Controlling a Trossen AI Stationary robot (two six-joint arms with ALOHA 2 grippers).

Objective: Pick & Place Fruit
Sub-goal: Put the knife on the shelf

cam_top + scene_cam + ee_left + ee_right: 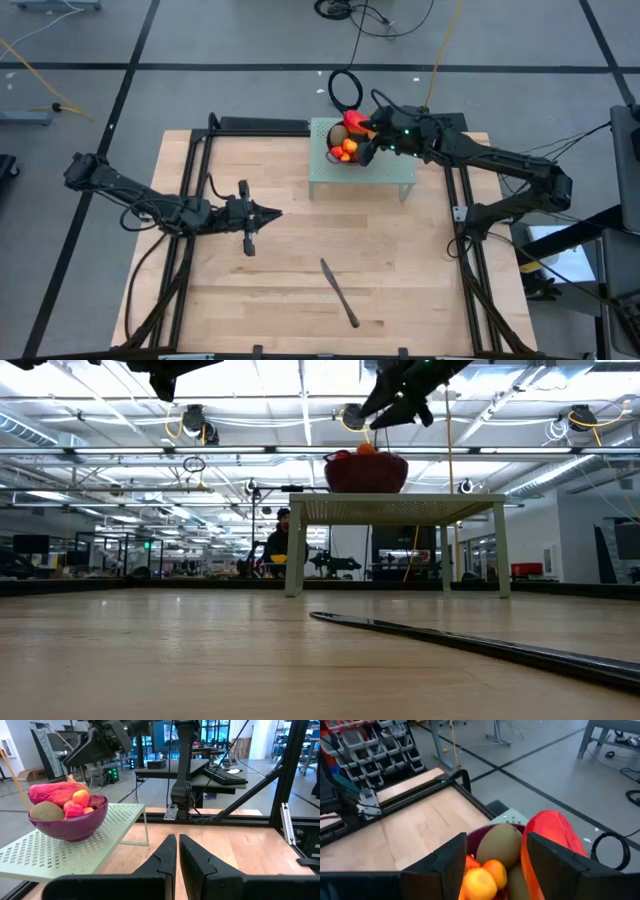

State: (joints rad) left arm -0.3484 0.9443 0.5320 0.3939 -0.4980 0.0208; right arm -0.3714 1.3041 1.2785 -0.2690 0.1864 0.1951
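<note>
The right gripper hangs just over the purple bowl with its fingers spread apart and nothing in them. A kiwi sits right between them, and the red mango lies beside it. The bowl stands on a small green table. The left gripper waits closed over the wood.

Knife lies on open table; shelf blocks far edge.

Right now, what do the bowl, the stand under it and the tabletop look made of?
Bowl: likely plastic, purple, glossy, with smooth, solid sides.
Stand: probably painted sheet metal, pale green, matte, punched with a regular hole pattern, thin legs.
Tabletop: wood, light butcher-block strips with visible grain, low-sheen finish.
</note>
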